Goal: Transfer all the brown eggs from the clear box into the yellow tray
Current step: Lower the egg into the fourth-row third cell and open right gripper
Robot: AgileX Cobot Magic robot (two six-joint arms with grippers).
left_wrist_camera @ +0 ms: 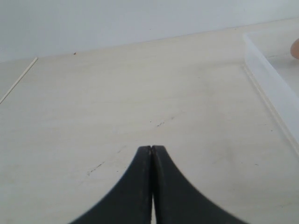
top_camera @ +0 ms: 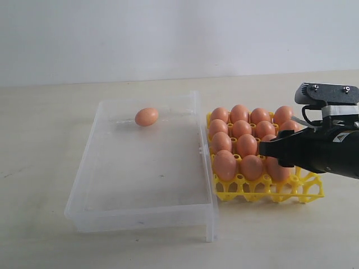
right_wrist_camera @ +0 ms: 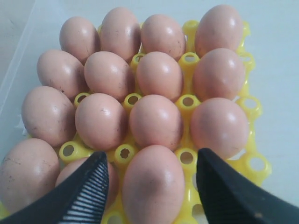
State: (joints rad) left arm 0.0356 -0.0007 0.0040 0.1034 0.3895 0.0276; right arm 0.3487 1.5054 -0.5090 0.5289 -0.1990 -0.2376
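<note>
One brown egg (top_camera: 146, 116) lies in the clear box (top_camera: 140, 216) beside the yellow tray (top_camera: 269, 193), where right fingers (right_wrist_camera: 79, 191) gape, seemingly releasing; left fingers (left_wrist_camera: 140, 186) clenched.

Bright diffuse light; faint shadow edging the clear box (top_camera: 140, 219); sharp.

Sixteen brown eggs (top_camera: 146, 116) — one box (top_camera: 140, 216), one tray (top_camera: 270, 194)

The box (top_camera: 84, 207) lies on the table (top_camera: 45, 140), with the tray (top_camera: 305, 190) just beside its right wall. One egg (top_camera: 146, 116) lies in the box near its far wall. The other eggs (top_camera: 241, 129) fill all but the tray's front right cup.
</note>
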